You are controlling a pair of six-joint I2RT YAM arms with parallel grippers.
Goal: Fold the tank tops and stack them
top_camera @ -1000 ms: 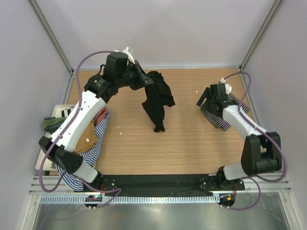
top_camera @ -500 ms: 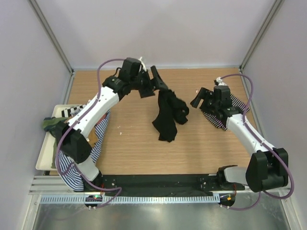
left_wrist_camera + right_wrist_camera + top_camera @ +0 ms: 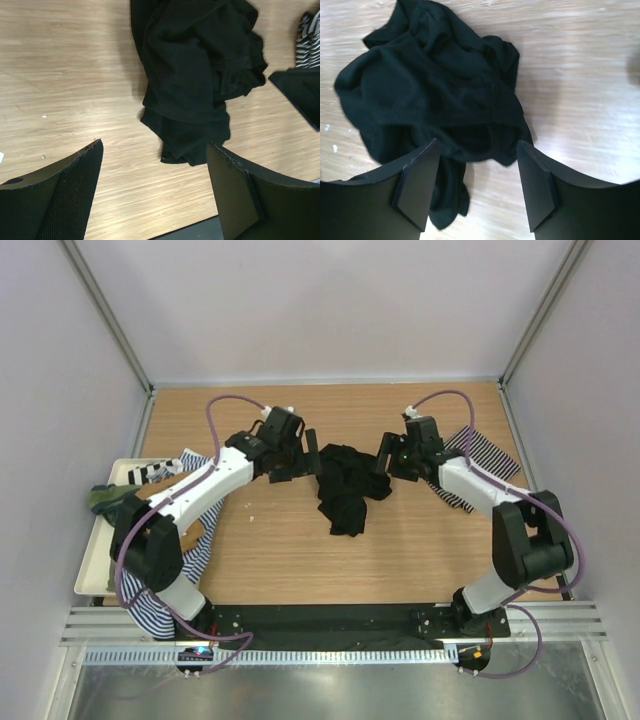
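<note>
Two hands [image 3: 311, 453] [image 3: 383, 452] at black top's [image 3: 347, 485] edges

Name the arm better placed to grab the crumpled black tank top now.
Right, probably. Both grippers are open at the black tank top, but the right gripper is closer above the cloth, while the left gripper is still higher up.

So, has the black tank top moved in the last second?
Yes. The black tank top has come away from the back edge of the table toward its middle, and now lies crumpled between the open left gripper and right gripper.
</note>
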